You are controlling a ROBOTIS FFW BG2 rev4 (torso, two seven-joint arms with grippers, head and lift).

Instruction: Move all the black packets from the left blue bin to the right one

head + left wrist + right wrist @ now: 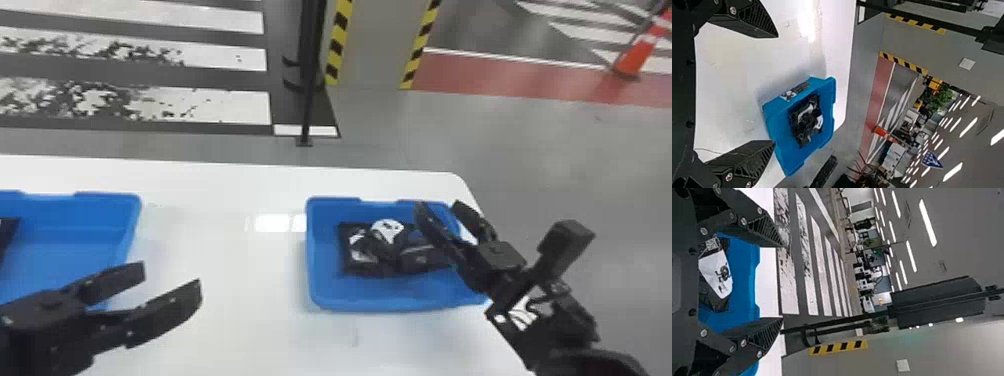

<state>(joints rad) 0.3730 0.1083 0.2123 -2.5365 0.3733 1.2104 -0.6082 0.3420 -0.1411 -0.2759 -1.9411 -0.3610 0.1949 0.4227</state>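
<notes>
The left gripper (172,285) stands open over the table beside the left blue bin (75,215); part of a black packet (7,235) lies at that bin's far left. My right gripper (437,207) is open above the right side of the right blue bin (320,292), which holds a pile of black packets (370,250) with white patches. In the left wrist view, the left gripper (777,90) has nothing between its fingers, and the right bin (774,117) with its packets (805,121) is farther off. In the right wrist view, the right gripper (782,282) is empty, near a packet (715,272).
Both bins stand on a white table (225,260) with a gap between them. The table's right edge runs under the right arm. Beyond the table are a black pole (307,100) and an orange cone (635,60) on the floor.
</notes>
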